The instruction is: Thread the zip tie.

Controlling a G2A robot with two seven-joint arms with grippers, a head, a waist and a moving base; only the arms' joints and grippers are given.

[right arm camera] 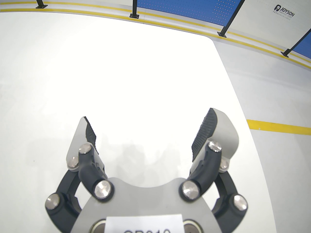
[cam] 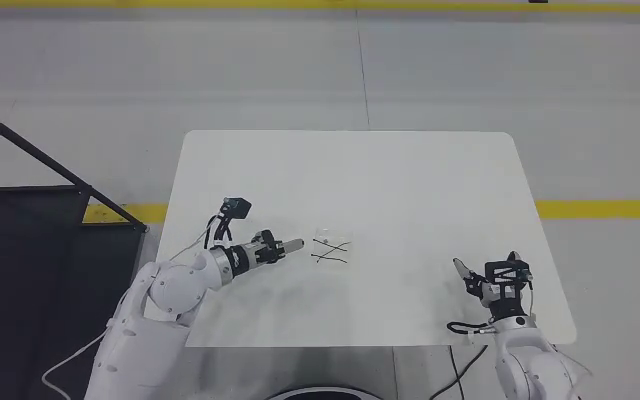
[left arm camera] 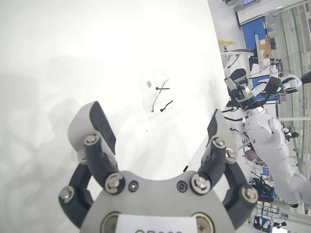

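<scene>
Black and wire-thin, three zip ties (left arm camera: 163,88) lie loosely crossed near the middle of the smooth white table (cam: 420,170), each with a small square head. The left gripper (left arm camera: 156,115) sits just short of them, its two ribbed rubber pads (left arm camera: 102,122) spread wide and empty. The right gripper (right arm camera: 149,116), equally released, is near the table's right edge, well apart.

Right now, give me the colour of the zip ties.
The zip ties are black, lying on the white table; left wrist view shows them best.
</scene>
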